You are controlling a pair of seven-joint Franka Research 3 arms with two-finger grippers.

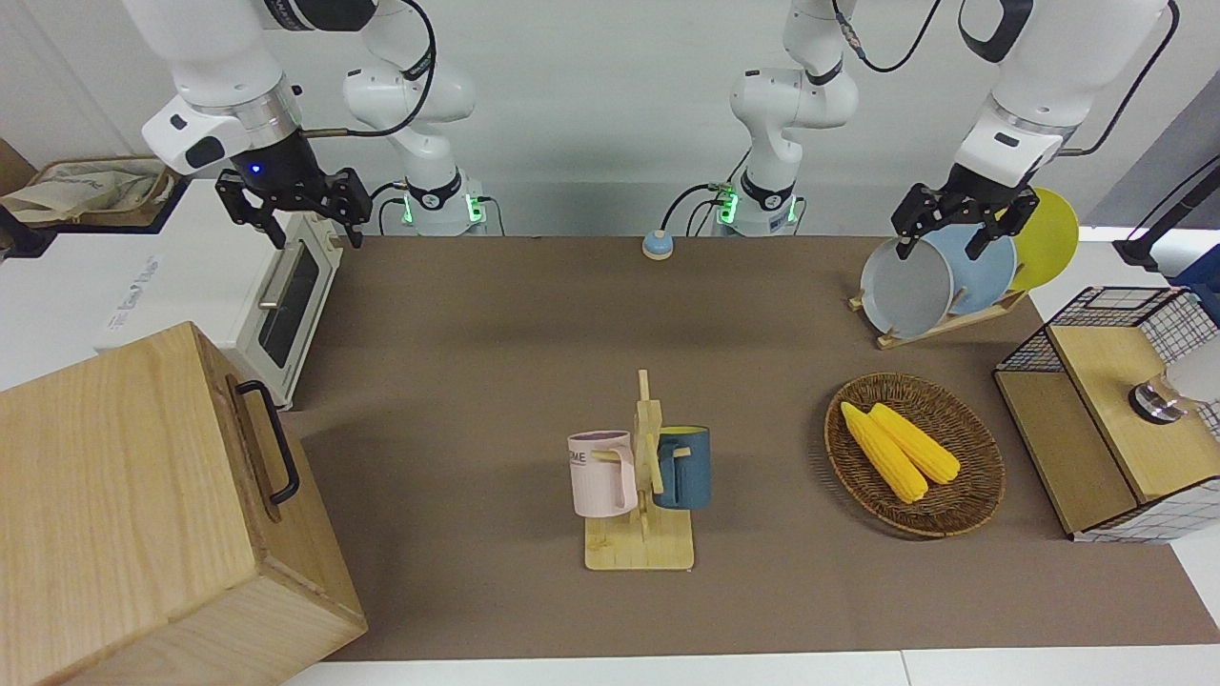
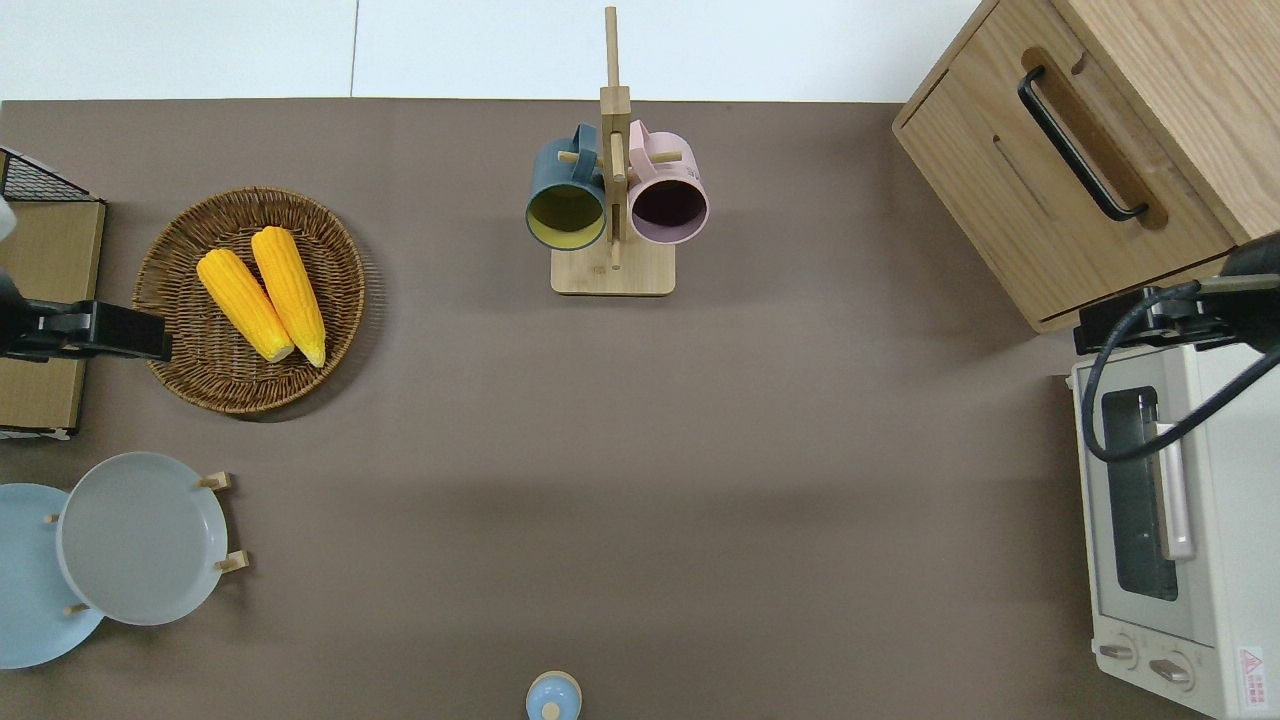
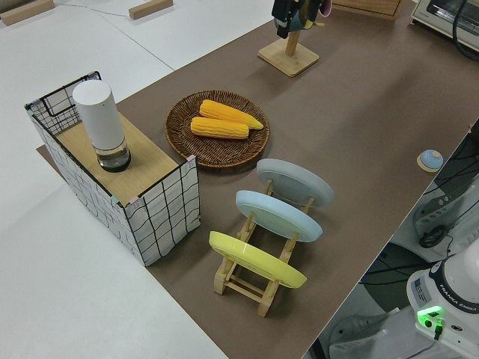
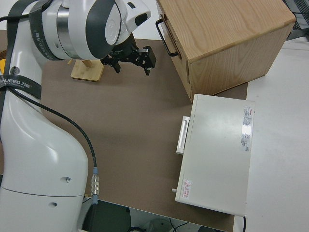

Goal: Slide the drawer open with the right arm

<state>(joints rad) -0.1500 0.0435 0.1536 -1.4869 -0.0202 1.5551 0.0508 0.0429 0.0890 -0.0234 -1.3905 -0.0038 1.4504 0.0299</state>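
Note:
The drawer (image 1: 250, 448) is the top front panel of the pale wooden cabinet (image 1: 114, 514) at the right arm's end of the table. It looks shut, flush with the cabinet face. Its black U-shaped handle (image 1: 276, 440) also shows in the overhead view (image 2: 1078, 142) and the right side view (image 4: 166, 36). My right gripper (image 1: 315, 233), with a blue light, is open and empty in the air. In the overhead view (image 2: 1110, 325) it is over the toaster oven's end next to the cabinet, apart from the handle. It also shows in the right side view (image 4: 133, 66). My left arm is parked, its gripper (image 1: 944, 243) open.
A white toaster oven (image 1: 286, 305) stands beside the cabinet, nearer to the robots. A mug rack (image 1: 640, 476) with two mugs stands mid-table. A basket with corn (image 1: 915, 457), a plate rack (image 1: 944, 286) and a wire crate (image 1: 1115, 419) are toward the left arm's end.

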